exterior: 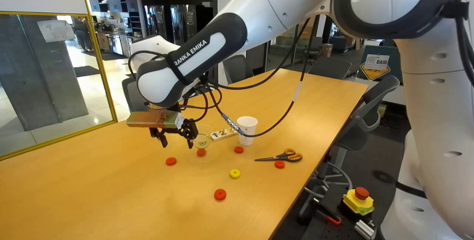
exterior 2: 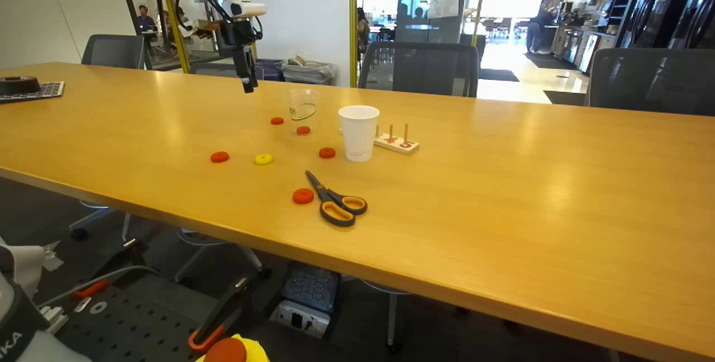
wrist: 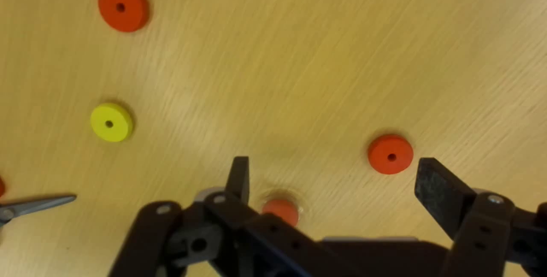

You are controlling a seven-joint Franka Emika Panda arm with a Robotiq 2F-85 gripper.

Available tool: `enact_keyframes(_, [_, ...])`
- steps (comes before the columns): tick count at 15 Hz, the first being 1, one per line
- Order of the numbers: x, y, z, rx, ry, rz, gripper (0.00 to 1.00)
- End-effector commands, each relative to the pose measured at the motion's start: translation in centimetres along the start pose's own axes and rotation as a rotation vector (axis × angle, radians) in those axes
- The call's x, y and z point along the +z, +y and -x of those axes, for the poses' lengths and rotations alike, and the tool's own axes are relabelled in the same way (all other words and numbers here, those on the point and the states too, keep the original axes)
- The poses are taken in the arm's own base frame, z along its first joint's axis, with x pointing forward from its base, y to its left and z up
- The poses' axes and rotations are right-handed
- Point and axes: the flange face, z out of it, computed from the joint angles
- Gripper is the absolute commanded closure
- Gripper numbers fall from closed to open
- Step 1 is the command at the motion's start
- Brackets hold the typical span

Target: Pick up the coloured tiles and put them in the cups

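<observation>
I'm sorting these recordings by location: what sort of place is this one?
Most likely an office meeting area near a kitchenette: there's a long conference table, mesh-backed office chairs along it, and kitchen cabinets in the background.

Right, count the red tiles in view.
5: one red tile beside the scissors, one beside the white cup, one near the yellow tile, one in the clear cup, one near that cup. The white cup may hide more.

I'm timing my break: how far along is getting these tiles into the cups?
Done: one round red tile, apparently inside the round clear cup.
In hand: nothing; the black end effector hangs open.
Left: four more round red tiles and one round yellow tile lie on the wooden table. What the opaque white cup holds is hidden.
</observation>
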Motion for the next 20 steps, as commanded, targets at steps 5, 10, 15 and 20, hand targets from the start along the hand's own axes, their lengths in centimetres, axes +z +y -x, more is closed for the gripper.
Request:
enact_keyframes(5, [3.1,-4.2,-2.3,0.047,-0.109,-0.108,0.00])
enact_keyframes(10, [5.9,-5.7,-3.9,0.064,-0.116,-0.097,0.00])
enact_keyframes(15, [8.3,-6.6,-5.6,0.084,-0.135,-0.084,0.00])
enact_keyframes(20, [9.4,-7.0,-6.9,0.102,-0.157,-0.087,0.00])
